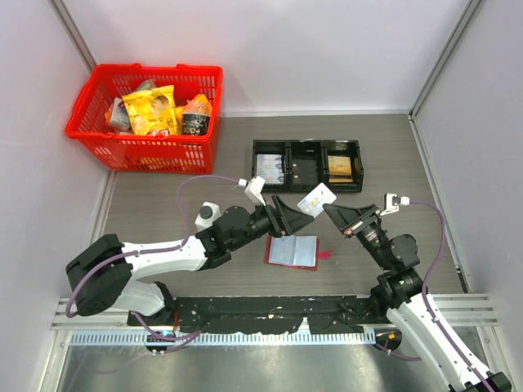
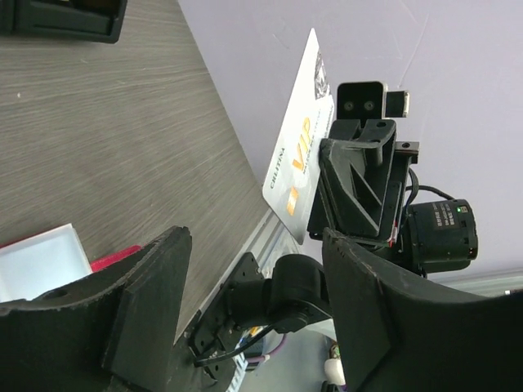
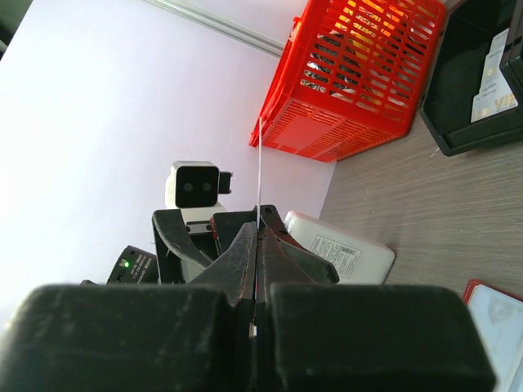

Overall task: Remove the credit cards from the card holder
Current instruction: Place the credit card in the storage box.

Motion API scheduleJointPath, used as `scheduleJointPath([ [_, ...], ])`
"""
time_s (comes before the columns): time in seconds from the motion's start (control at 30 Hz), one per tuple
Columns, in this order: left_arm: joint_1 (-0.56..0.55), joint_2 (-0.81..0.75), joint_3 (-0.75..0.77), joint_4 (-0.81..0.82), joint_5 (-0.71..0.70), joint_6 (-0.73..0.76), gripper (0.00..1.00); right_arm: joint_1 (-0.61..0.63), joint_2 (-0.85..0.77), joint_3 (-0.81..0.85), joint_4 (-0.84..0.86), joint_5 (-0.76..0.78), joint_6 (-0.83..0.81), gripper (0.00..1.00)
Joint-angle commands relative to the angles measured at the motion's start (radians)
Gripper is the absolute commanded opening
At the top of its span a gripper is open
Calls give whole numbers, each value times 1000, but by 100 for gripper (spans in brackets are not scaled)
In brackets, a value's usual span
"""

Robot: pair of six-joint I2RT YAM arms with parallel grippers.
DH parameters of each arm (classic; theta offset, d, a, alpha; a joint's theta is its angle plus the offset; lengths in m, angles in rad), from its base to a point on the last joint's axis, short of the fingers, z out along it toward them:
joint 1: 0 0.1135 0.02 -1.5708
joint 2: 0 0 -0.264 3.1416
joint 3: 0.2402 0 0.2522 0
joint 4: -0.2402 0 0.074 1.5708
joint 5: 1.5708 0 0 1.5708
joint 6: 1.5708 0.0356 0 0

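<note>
While the grey wood-grain table (image 1: 163, 204) sits boxed in by pale lilac walls (image 1: 286, 49), everything centres on the card holder (image 1: 292, 251), lying flat and spread open near the arms' bases, pale sleeves up, its little red tab (image 1: 325, 255) poking out on the right. Well beyond the card holder and off to its left stands a red basket (image 1: 155, 69) stuffed with snack packets (image 1: 151, 110). Straight beyond it, nearer, lies a black three-compartment tray (image 1: 307, 144). Now the action: one credit card (image 1: 316, 199) is up in the air, above and just past the card holder's far edge, a white card with orange print on its face. The right gripper (image 1: 329, 210) has it clamped hard, jaws pinched flat on the card's lower end, and the right wrist view shows the card edge-on, a thin line rising from between the fingers. Facing it from the other side of the card holder, the left gripper (image 1: 296, 217) is spread wide. Its dark fingers (image 2: 147, 310) have nothing between them, and the card stands just ahead of their tips, not touching as far as the left wrist view shows.
</note>
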Motion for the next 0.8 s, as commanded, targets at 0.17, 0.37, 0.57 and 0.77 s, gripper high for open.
scheduleJointPath([
  [0.17,-8,21,56,154,-34,18,55,1,-29,-22,62,20,42,1],
  [0.37,-6,43,65,163,-31,12,49,-1,-37,-30,62,21,49,1],
  [0.57,-6,54,71,174,-36,12,15,-1,-35,-36,57,15,41,1],
  [0.77,36,17,68,76,-19,24,0,-1,-35,-33,19,3,7,31],
])
